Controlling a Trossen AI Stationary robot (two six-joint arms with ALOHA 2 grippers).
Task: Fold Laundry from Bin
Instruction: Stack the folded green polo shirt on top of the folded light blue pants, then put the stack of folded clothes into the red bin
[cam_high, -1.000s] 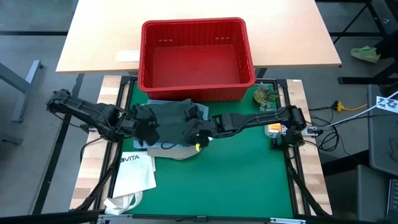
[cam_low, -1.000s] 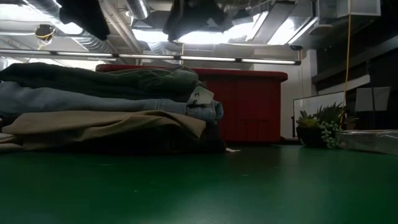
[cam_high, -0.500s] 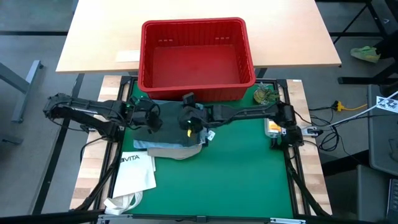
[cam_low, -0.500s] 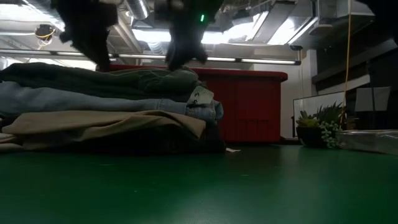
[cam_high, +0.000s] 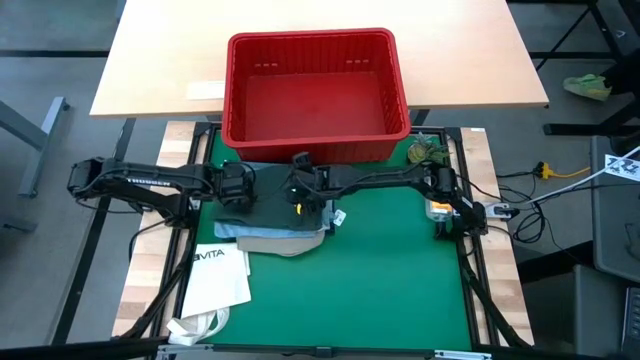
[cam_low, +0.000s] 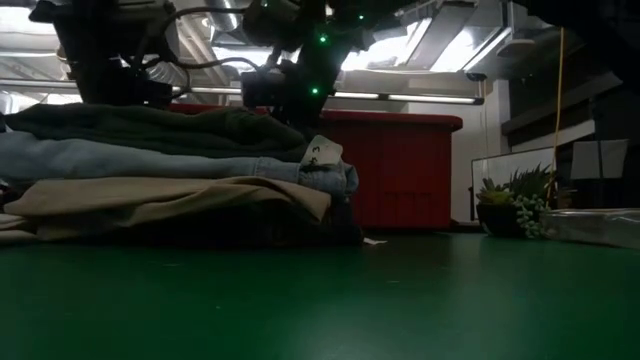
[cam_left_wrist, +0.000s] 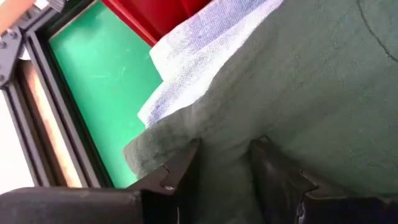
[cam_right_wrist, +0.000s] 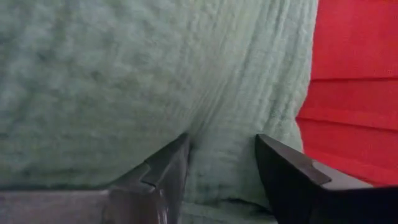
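Observation:
A stack of folded laundry (cam_high: 275, 222) lies on the green mat just in front of the red bin (cam_high: 310, 90). A dark green piece (cam_low: 150, 125) is on top, over light blue jeans (cam_low: 150, 160) and khaki trousers (cam_low: 170, 195). My left gripper (cam_left_wrist: 224, 149) is open, slanting down at the green piece's left part (cam_high: 243, 195). My right gripper (cam_right_wrist: 221, 146) is open, slanting down at the green piece's right part (cam_high: 300, 197). The bin holds nothing that shows. My left gripper has its open fingertips (cam_left_wrist: 186, 155) right at the green piece's top surface (cam_left_wrist: 230, 134), coming slanting from above; I cannot tell whether they touch it. My right gripper has its open fingertips (cam_right_wrist: 177, 152) at a ridge of the green cloth (cam_right_wrist: 217, 134), slanting from above; I cannot tell whether they touch it.
A white tote bag (cam_high: 215, 275) lies at the mat's near left corner. A small potted plant (cam_high: 428, 152) stands at the far right beside the bin, with a clear tray (cam_low: 600, 225) near it. The near and right parts of the green mat (cam_high: 390, 280) are bare.
Both grippers have come down from above the stack to the green piece's top. The left one swung toward the far edge, and the right one went toward the far left. Both stayed open. The stack has not moved.

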